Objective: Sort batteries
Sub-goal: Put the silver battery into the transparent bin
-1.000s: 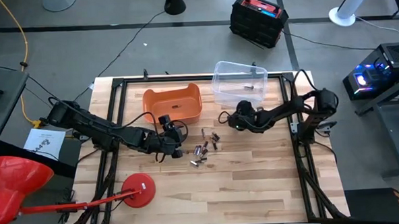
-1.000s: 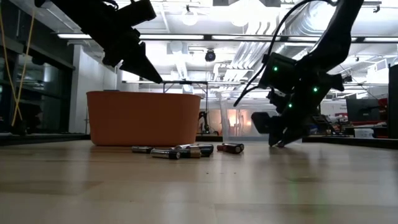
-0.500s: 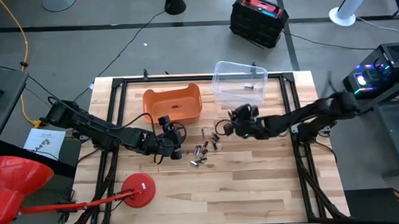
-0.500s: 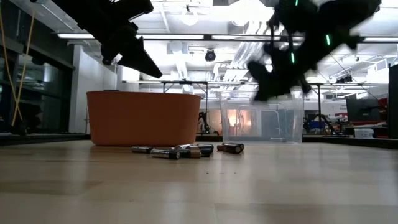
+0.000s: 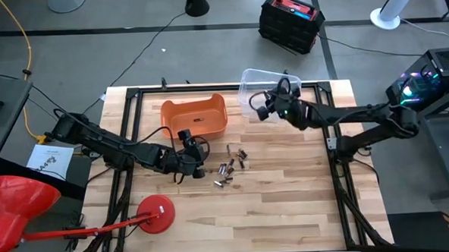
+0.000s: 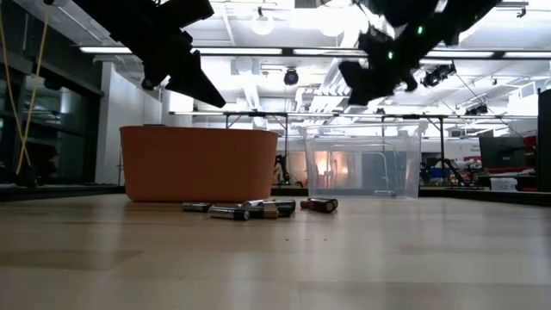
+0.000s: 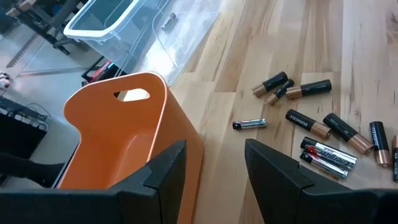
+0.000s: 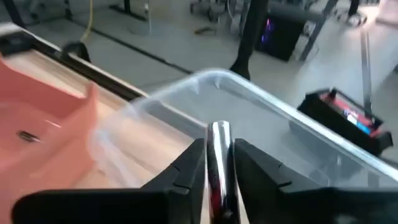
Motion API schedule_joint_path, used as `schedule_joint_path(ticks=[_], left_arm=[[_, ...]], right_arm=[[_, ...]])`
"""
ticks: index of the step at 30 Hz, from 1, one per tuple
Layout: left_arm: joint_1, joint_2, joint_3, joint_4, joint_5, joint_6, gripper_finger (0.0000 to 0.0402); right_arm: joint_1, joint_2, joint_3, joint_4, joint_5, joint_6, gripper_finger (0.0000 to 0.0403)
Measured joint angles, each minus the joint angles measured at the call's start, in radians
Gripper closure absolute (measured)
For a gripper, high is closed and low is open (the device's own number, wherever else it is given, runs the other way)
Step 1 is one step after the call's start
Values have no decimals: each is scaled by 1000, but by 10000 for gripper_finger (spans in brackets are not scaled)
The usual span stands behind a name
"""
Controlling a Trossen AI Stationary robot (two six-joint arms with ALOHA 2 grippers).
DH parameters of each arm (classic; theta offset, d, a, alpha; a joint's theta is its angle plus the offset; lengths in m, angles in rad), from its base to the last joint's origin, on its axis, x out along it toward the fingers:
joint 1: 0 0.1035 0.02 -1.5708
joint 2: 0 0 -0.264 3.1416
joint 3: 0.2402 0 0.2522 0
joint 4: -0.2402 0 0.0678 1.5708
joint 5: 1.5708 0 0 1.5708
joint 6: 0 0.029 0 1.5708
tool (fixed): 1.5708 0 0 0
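Right gripper (image 8: 214, 163) pinches a silvery battery (image 8: 217, 149) above the clear bin (image 5: 247, 81), poised to drop it; left gripper (image 7: 214, 168) waits open near the orange bin (image 7: 118, 143).

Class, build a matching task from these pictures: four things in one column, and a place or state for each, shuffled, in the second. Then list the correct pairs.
Column 1
1. right gripper
2. left gripper
3. orange bin
4. loose batteries

Column 2
A. scattered on the wooden table
B. open, hanging empty near the orange bin
C. stands beside the clear bin
D. clamped on a silvery battery over the clear bin

Pairs: 1-D, 2-B, 3-C, 4-A
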Motion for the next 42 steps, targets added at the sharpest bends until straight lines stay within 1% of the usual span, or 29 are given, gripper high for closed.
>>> schedule_joint_path(ticks=[3,6,11,13,15,18,20,22,25,28,30,32,34,37,38,42], left_arm=[[0,0,0,0,0,0,243],[0,0,0,0,0,0,243],[0,3,0,27,12,-11,243],[2,16,0,56,68,-15,243],[8,43,0,91,132,16,243],[14,89,-1,92,227,89,243],[16,130,-1,97,286,105,243],[24,172,-2,147,337,66,243],[43,218,-1,196,416,-61,243],[61,220,-2,139,481,-209,243],[67,195,-2,78,517,-221,243],[67,173,-1,14,513,-187,243],[67,171,-1,-22,522,-116,243],[77,194,-1,-50,590,0,243],[81,205,-1,-53,599,33,243],[113,254,-2,-38,555,102,243]], right_arm=[[-71,0,-20,-2,-82,-1,292],[-102,-3,-22,11,-163,-32,269],[-73,-47,-23,48,-325,-109,251],[-43,-78,-23,46,-358,-129,250],[-12,-112,-23,42,-376,-141,250],[37,-167,-23,37,-406,-142,250],[69,-200,-23,26,-431,-141,249],[99,-230,-23,15,-443,-128,249],[138,-257,-23,4,-444,-118,249],[165,-267,-23,-3,-443,-118,249],[175,-266,-23,-10,-444,-124,249],[183,-261,-23,-13,-442,-131,249],[186,-260,-23,-30,-442,-131,249],[186,-261,-23,-38,-442,-131,249],[186,-261,-23,-44,-442,-131,249],[186,-261,-23,-46,-442,-131,249]])
